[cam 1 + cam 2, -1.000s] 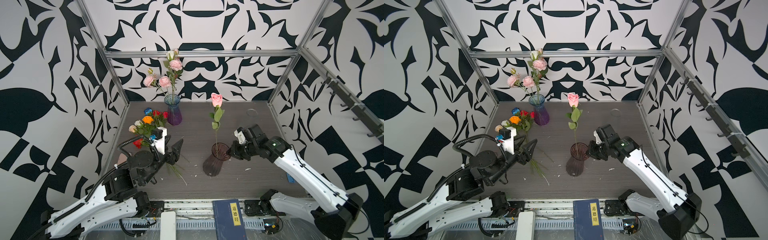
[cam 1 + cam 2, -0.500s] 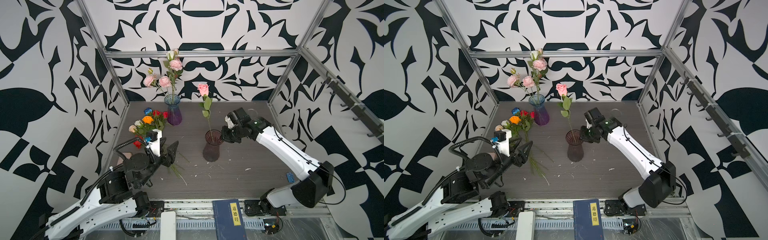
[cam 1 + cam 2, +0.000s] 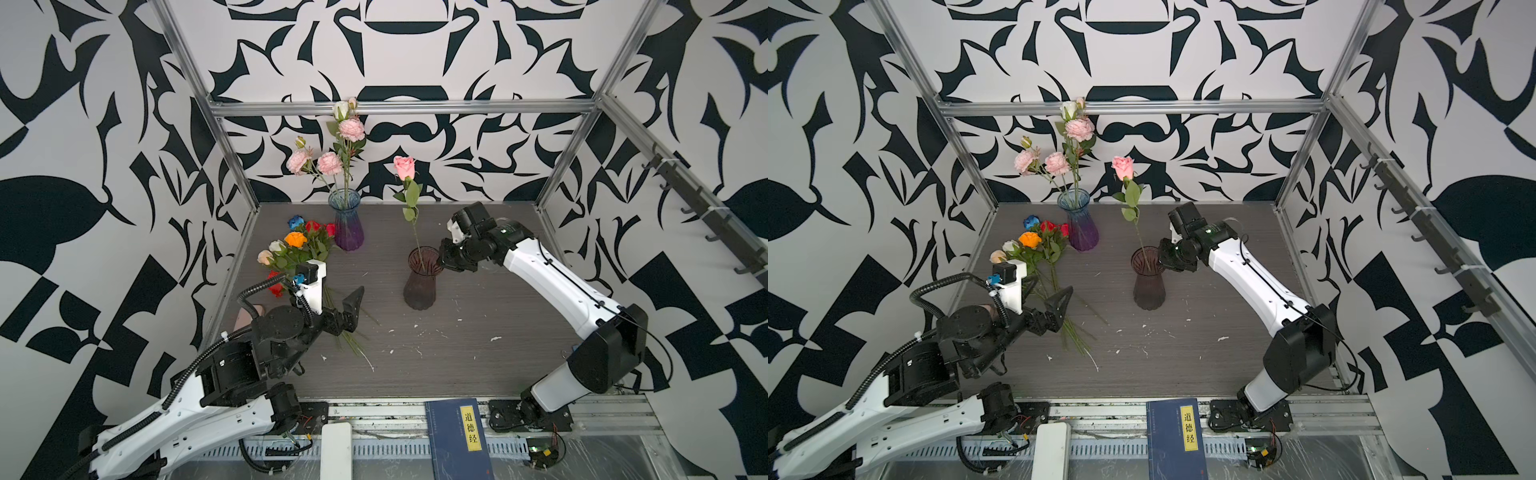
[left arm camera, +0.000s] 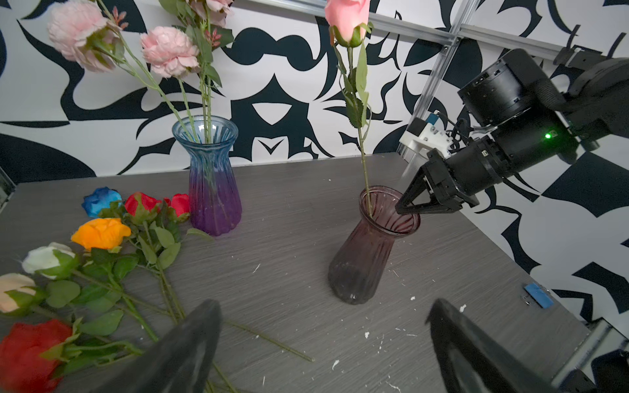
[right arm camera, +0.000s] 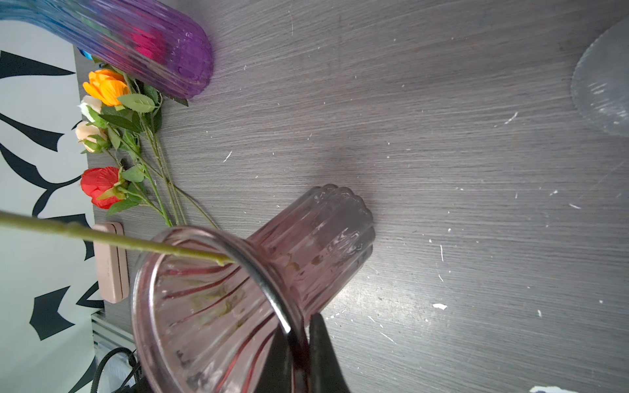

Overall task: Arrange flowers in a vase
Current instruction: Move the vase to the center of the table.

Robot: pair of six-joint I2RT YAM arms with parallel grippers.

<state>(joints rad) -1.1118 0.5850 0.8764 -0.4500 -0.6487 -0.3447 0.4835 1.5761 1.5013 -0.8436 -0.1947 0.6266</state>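
Observation:
A dark plum glass vase (image 3: 420, 286) (image 3: 1148, 286) (image 4: 367, 251) stands mid-table with one pink rose (image 3: 404, 167) (image 4: 345, 17) leaning in it. My right gripper (image 3: 442, 257) (image 3: 1162, 259) (image 5: 301, 326) is shut on the vase's rim, one finger inside and one outside. Several loose flowers (image 3: 297, 245) (image 3: 1030, 240) (image 4: 100, 233) lie at the table's left, stems toward the front. My left gripper (image 3: 336, 299) (image 4: 321, 323) hovers open over those stems, holding nothing.
A blue-to-purple vase (image 3: 348, 224) (image 4: 212, 177) with ruffled pink flowers stands at the back left. A pink flat block (image 5: 110, 262) lies by the left edge. A blue book (image 3: 459, 440) and a white device (image 3: 336, 451) sit on the front rail. A clear glass disc (image 5: 606, 85) lies further back.
My right arm carried the plum vase and rose back from the front, setting it more upright, then slowed. My left jaws spread wider.

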